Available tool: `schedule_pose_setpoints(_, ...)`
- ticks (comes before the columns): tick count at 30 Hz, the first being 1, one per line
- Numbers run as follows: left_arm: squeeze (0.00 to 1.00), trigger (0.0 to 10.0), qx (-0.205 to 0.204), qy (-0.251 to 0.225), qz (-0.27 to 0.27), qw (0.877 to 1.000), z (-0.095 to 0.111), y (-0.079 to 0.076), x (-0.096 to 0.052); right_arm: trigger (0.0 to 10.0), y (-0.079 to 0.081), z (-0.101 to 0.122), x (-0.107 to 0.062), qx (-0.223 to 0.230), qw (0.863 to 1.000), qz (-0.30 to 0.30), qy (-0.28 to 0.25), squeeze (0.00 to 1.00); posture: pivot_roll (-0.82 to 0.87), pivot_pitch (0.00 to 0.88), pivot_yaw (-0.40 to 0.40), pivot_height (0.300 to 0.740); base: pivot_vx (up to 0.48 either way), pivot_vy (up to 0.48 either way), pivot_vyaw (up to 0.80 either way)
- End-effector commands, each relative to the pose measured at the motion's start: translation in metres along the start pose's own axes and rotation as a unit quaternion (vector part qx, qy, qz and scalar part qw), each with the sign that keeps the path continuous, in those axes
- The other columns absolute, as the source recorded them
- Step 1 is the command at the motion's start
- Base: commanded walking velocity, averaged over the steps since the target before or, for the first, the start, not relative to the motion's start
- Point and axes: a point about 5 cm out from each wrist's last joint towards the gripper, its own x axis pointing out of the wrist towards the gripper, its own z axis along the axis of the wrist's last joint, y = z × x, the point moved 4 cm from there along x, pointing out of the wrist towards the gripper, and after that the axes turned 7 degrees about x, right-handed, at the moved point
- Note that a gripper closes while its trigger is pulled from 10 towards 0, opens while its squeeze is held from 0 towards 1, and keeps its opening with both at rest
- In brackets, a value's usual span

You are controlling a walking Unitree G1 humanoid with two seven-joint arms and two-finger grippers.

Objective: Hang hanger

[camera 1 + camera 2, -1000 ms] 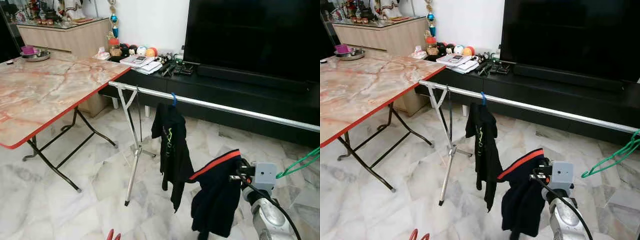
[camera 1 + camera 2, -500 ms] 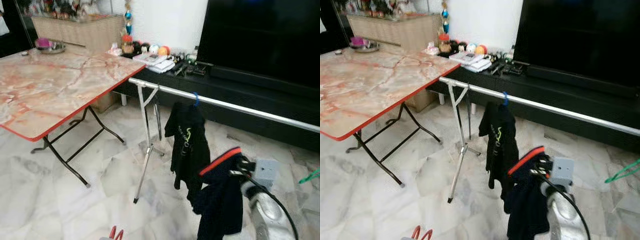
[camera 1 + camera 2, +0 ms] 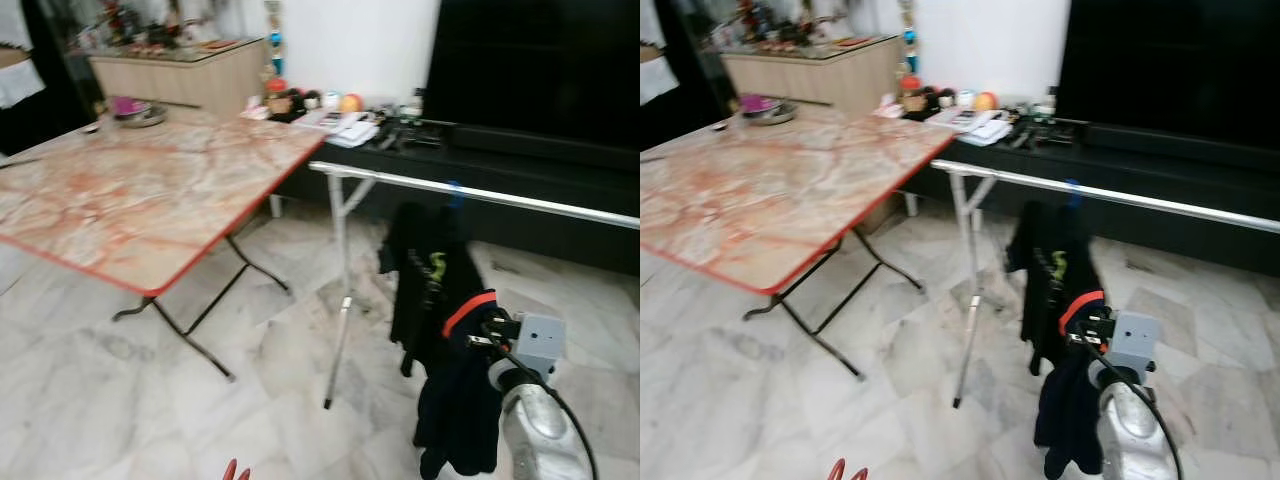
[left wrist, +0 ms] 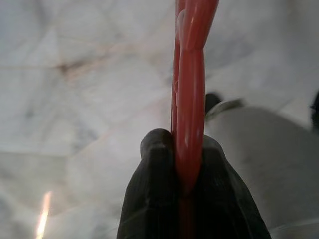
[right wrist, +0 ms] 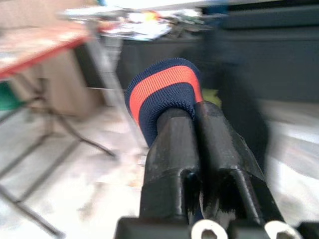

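Well above the floor, the left gripper [image 4: 187, 164] pinched a red plastic hanger [image 4: 190, 89] between its black fingers [image 4: 154, 164]. Meanwhile the right gripper [image 5: 197, 129] clamped a navy garment with an orange band [image 3: 462, 385] beside the silver rail [image 3: 480, 192].
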Motion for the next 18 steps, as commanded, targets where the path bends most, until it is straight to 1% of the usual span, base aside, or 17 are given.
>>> schedule_pose_setpoints(1,0.00,10.0,0.007,0.016,-0.007,1.000,-0.009,-0.009,-0.001,10.0,-0.003,0.005,-0.001,-0.012,1.000,-0.003,-0.014,0.00,-0.04,0.000,0.046,0.740,0.000,0.480,0.00)
schedule_pose_setpoints(5,0.00,10.0,0.008,0.016,-0.008,1.000,-0.008,-0.011,-0.001,10.0,-0.001,0.004,-0.001,-0.009,1.000,-0.005,-0.015,0.00,-0.03,0.000,0.053,0.740,0.000,0.480,0.00)
schedule_pose_setpoints(9,0.00,10.0,0.010,0.017,-0.006,1.000,-0.009,-0.010,-0.001,10.0,0.003,0.003,-0.001,-0.009,1.000,-0.005,-0.016,0.00,-0.04,0.000,0.057,0.740,0.000,0.480,0.00)
schedule_pose_setpoints(15,0.00,10.0,0.017,0.020,-0.003,1.000,-0.015,0.002,-0.001,10.0,0.005,0.007,0.001,-0.010,1.000,-0.011,-0.026,0.00,-0.04,0.000,0.065,0.740,0.000,0.480,0.00)
schedule_pose_setpoints(16,0.00,10.0,0.020,0.021,-0.002,1.000,-0.018,0.007,-0.001,10.0,0.005,0.006,0.000,-0.012,1.000,-0.012,-0.026,0.00,-0.04,0.000,0.066,0.740,0.000,0.480,0.00)
schedule_pose_setpoints(17,0.00,10.0,0.021,0.021,-0.001,1.000,-0.018,0.008,-0.001,10.0,0.005,0.006,0.000,-0.013,1.000,-0.012,-0.026,0.00,-0.04,0.000,0.067,0.740,0.000,0.480,0.00)
schedule_pose_setpoints(18,0.00,10.0,0.022,0.022,-0.001,1.000,-0.019,0.011,-0.001,10.0,0.007,0.005,0.000,-0.022,0.999,-0.009,-0.026,0.00,-0.04,0.000,0.067,0.740,0.000,0.480,0.00)
